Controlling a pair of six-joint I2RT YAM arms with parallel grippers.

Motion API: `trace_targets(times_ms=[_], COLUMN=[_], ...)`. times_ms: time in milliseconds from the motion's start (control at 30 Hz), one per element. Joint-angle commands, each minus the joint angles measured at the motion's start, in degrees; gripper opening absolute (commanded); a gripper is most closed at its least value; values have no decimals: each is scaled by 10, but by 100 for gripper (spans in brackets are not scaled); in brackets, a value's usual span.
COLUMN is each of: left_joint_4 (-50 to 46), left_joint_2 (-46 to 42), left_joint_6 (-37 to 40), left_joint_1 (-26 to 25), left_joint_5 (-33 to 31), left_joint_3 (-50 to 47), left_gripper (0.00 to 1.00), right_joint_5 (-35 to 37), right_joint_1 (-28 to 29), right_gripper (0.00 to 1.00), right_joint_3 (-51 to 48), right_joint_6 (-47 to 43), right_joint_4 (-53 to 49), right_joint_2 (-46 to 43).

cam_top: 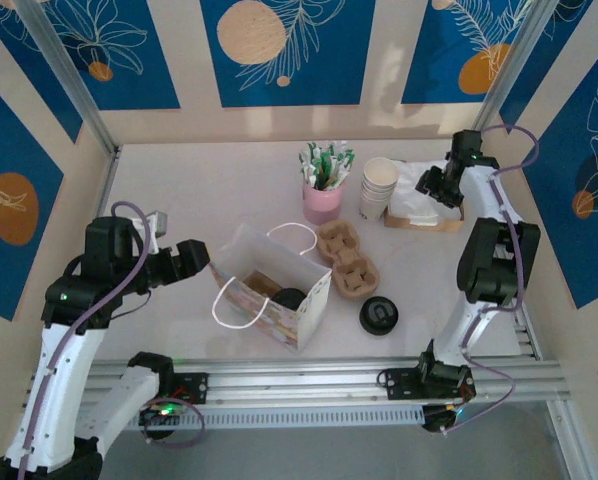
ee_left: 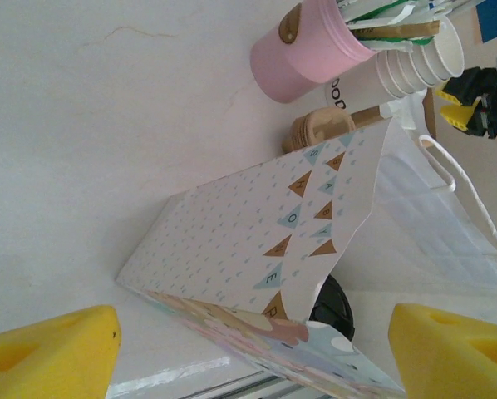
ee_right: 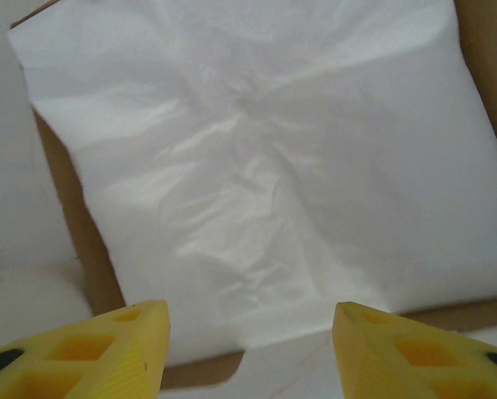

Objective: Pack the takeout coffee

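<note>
The patterned paper bag (cam_top: pixel 269 290) stands open mid-table. Inside it, a black-lidded takeout coffee (cam_top: pixel 289 297) sits beside a brown cup tray (cam_top: pixel 262 283). In the left wrist view the bag's wall (ee_left: pixel 248 233) fills the middle, and the black lid (ee_left: pixel 336 306) peeks out behind its folded edge. My left gripper (cam_top: pixel 201 258) (ee_left: pixel 248 366) is open just left of the bag, touching nothing. My right gripper (cam_top: pixel 441 187) (ee_right: pixel 248 349) hovers open at the back right over a stack of white napkins (ee_right: pixel 265 166), with nothing between its fingers.
A stack of cup trays (cam_top: pixel 344 258) lies right of the bag, with a black lid stack (cam_top: pixel 379 315) in front of it. Behind stand a pink cup of sticks (cam_top: pixel 322 198) and stacked cream cups (cam_top: pixel 379 188). The napkins rest on a brown tray (cam_top: pixel 424 222).
</note>
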Motion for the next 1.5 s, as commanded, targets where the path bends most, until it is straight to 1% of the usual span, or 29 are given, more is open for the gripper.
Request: trace_targets(times_ms=[0, 200, 333, 667, 900, 967, 1067, 1200, 1300, 1400, 1467], left_joint_4=[-23, -26, -30, -28, -30, -31, -32, -33, -34, -35, -35], left_joint_2=[-9, -10, -10, -6, -5, -5, -5, -7, -9, -9, -9], left_joint_6=[11, 6, 5, 4, 5, 7, 7, 7, 7, 7, 7], left_joint_1=[-4, -4, -4, -4, -4, -4, -3, -4, -4, -4, -4], left_joint_5=[-7, -14, -13, -11, -9, -10, -9, -9, -9, -10, -9], left_joint_3=[15, 18, 18, 20, 18, 20, 20, 19, 19, 20, 21], left_gripper=[84, 84, 84, 84, 84, 84, 84, 84, 84, 84, 84], right_joint_5=[18, 21, 18, 19, 23, 25, 25, 26, 29, 32, 34], right_joint_1=[0, 0, 0, 1, 1, 2, 2, 2, 2, 2, 2], right_gripper=[56, 56, 54, 43, 37, 30, 22, 22, 28, 37, 39], right_joint_3=[42, 99, 122, 122, 128, 133, 138, 142, 135, 133, 137], right_joint_6=[-20, -26, -21, -26, -31, -30, -34, -38, -37, -41, -42], right_joint_4=[-19, -44, -59, -59, -68, -71, -73, -77, -75, -72, -76], right_joint_2=[33, 103, 135, 152, 161, 161, 159, 160, 157, 158, 164])
